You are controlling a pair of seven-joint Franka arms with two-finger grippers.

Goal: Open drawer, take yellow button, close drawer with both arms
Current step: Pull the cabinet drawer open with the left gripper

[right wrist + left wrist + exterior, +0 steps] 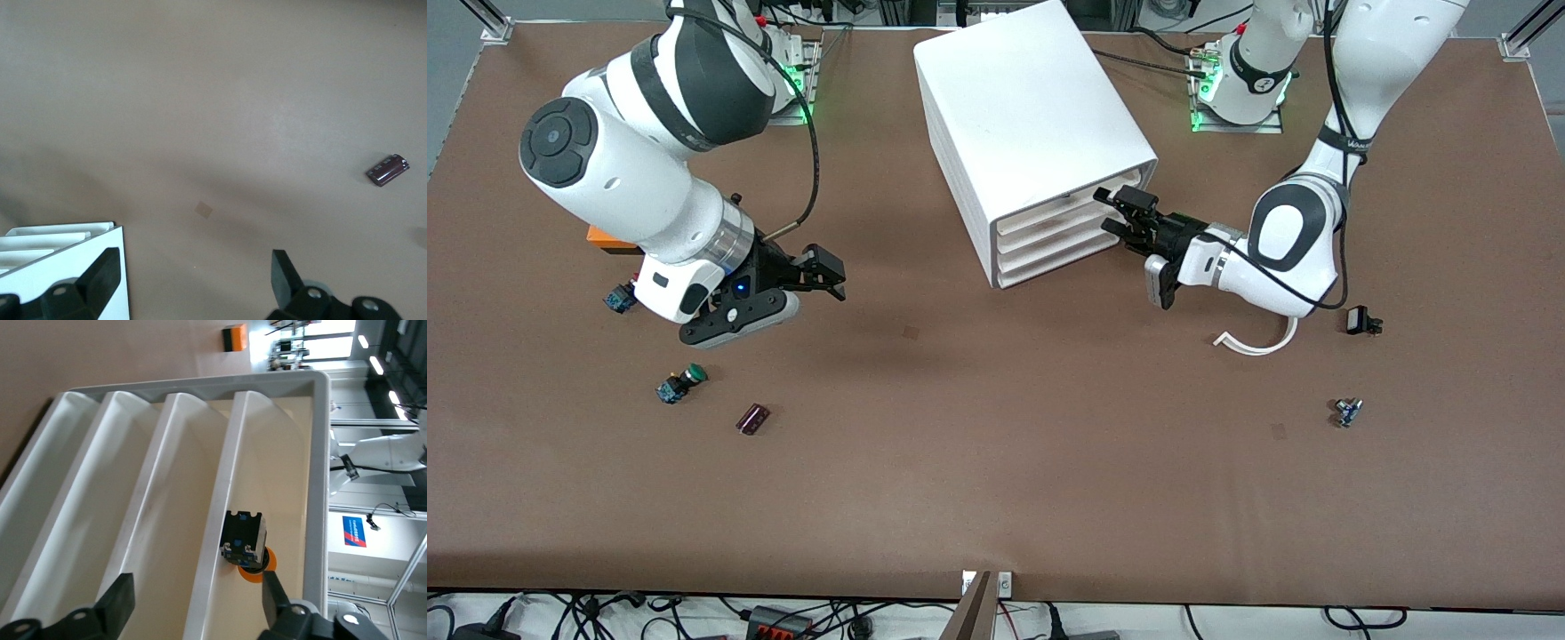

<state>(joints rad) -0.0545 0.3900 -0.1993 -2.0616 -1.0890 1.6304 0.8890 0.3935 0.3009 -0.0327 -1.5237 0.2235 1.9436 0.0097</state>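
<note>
White plastic cabinet [1032, 133] is sitting near the arms' bases at mid-table, its four tray drawers facing the left arm's end; in the front view all four fronts are looking roughly flush, so the top drawer [267, 493] is judged not yet pulled out, or barely. Left gripper [1125, 216] is reaching level into the top drawer's open front, forearm low and nearly horizontal over the table, elbow bent back toward its base. Left wrist view is showing the fingers [120, 603] apart, one on each side of the drawer's front edge, touching nothing that can be seen. Orange-capped button [245, 543] is lying on its side inside the top drawer, dark body toward the camera, cap against the tray floor, close to the front lip. Judgement: opening step is only starting; pulling the drawer, taking the button and closing are all left. Right gripper [823, 276] is hovering over bare table at the right arm's end, jaws wide and holding nothing, arm waiting. Green-capped button [680, 382] and a dark red capacitor [752, 419] are lying on the table nearer the front camera than that gripper
</note>
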